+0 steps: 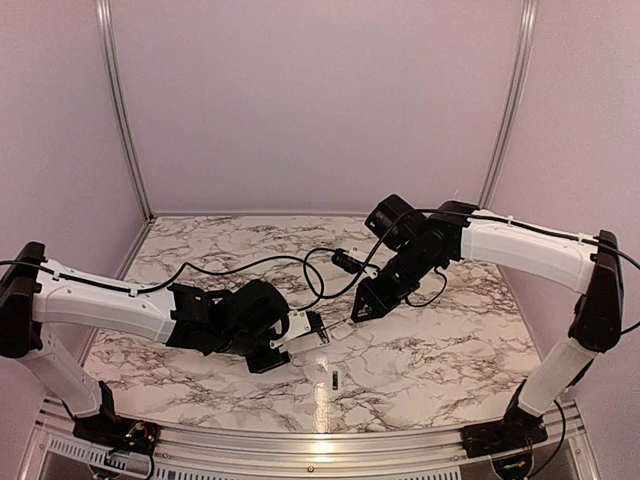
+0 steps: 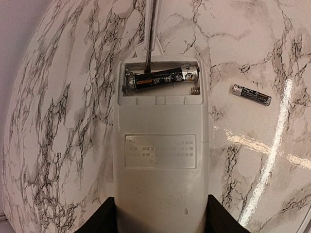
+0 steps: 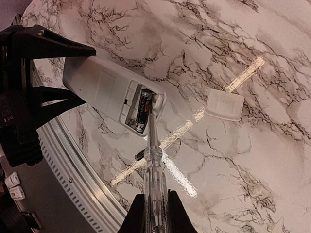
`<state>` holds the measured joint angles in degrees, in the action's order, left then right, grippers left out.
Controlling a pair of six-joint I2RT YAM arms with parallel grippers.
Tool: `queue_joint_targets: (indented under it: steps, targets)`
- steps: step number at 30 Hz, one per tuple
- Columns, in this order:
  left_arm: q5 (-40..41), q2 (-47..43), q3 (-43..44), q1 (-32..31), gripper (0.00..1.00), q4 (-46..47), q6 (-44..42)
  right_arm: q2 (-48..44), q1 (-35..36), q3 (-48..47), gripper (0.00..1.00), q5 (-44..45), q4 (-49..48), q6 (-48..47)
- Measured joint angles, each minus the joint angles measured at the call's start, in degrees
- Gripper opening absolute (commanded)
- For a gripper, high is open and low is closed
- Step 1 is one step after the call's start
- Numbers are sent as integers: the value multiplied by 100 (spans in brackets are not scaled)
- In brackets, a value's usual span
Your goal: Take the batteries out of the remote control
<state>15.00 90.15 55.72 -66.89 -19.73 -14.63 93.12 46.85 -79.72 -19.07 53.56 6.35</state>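
Now the remote control is clamped by the left fingers; the screwdriver, pinched by the right fingers, should be levered gently under the tilted battery; the loose battery lies on the desk at the remote's three o'clock.

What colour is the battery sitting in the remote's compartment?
The battery is mostly black with pale print and an orange strip; clearest in left wrist view.

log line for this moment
left gripper: shut on remote control | right gripper: shut on screwdriver, tip at seated battery | loose battery: on table
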Motion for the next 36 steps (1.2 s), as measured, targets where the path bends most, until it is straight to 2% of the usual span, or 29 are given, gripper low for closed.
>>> queue_joint_targets:
  steps: [13,25,30,36]
  targets:
    - [-149,0,-299,0,13,466,-216,0,-251,588,0,-389,-494,-234]
    - [-199,0,-588,33,12,1130,-234,122,-625,619,0,-774,-560,-619]
    - [-175,188,-522,61,8,1115,-181,247,-662,619,0,-817,-608,-592]
    - [-136,522,-313,63,8,1049,-76,256,-741,791,0,-752,-699,-468]
